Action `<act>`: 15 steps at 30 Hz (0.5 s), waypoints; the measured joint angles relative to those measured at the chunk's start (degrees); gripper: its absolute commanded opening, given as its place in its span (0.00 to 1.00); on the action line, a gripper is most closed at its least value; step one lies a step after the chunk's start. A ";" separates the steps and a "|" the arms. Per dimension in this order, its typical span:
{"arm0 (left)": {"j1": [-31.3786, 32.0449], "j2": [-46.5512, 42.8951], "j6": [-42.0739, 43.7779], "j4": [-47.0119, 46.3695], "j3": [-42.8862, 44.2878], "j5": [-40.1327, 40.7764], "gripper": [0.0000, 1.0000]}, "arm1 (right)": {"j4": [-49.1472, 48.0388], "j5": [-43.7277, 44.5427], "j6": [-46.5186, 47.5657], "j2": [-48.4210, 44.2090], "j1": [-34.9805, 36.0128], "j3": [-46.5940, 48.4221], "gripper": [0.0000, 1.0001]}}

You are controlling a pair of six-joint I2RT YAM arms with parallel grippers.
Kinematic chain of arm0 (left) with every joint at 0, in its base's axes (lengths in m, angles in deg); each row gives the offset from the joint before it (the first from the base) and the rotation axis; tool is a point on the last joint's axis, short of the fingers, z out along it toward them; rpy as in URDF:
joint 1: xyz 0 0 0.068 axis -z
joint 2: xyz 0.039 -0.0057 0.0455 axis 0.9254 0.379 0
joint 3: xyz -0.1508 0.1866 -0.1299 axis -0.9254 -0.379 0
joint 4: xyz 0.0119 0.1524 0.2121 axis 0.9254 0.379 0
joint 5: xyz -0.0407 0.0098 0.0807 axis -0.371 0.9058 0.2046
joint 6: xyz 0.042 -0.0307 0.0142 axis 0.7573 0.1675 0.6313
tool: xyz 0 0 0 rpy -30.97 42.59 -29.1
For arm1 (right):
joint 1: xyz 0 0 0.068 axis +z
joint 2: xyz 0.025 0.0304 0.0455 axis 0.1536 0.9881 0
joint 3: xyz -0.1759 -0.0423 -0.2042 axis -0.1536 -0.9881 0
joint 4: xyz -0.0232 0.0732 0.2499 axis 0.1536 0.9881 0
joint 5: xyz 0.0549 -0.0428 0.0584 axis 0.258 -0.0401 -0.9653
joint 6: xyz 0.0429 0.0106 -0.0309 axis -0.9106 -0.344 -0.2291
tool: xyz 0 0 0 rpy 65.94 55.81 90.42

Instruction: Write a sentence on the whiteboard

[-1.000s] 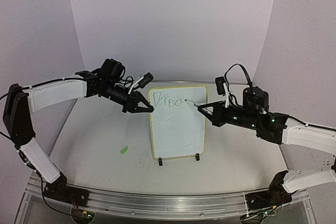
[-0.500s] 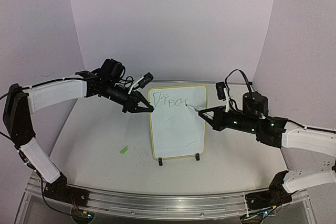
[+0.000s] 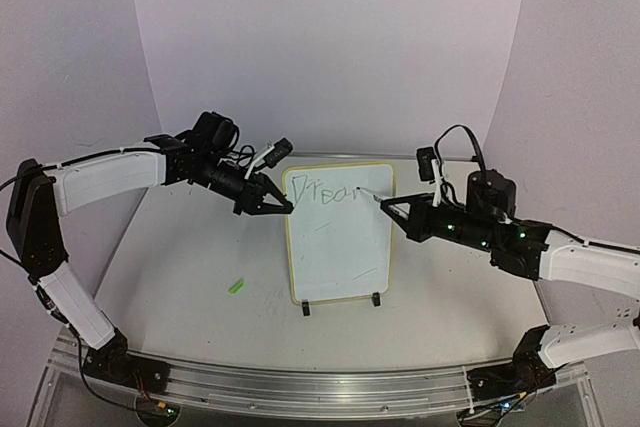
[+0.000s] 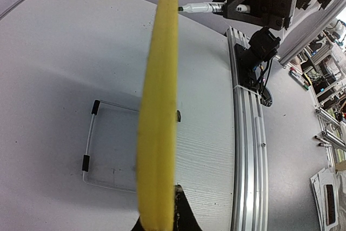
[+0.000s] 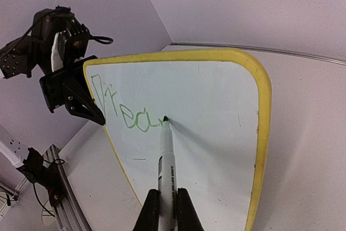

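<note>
Pinched in right gripper: marker, tip touching standing whiteboard just ahead, at end of green sentence, roughly "Drea". Opposite, left gripper clamping board's edge. Below it on table, small green piece.

The white table carries the whiteboard, upright on two black feet mid-desk. A small green bit lies toward the near-left corner.

We see the whiteboard smooth, faintly glossy, framed in matt yellow; the table under it is matt white, lightly grained.
</note>
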 measured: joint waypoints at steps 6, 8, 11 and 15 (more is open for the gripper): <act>0.00 0.03 0.00 -0.01 0.00 0.00 0.00 | -0.48 1.30 -0.01 -0.22 0.02 0.44 0.00; 0.00 0.05 0.00 -0.02 0.03 -0.02 0.00 | -0.48 1.66 -0.03 -0.41 0.02 0.43 0.00; 0.00 0.07 0.00 -0.01 0.04 0.00 0.00 | -0.48 1.94 -0.18 -0.50 0.02 0.40 0.00; 0.00 0.07 0.00 -0.01 0.04 0.00 0.00 | -0.98 2.04 -0.54 -0.75 0.02 -0.26 0.00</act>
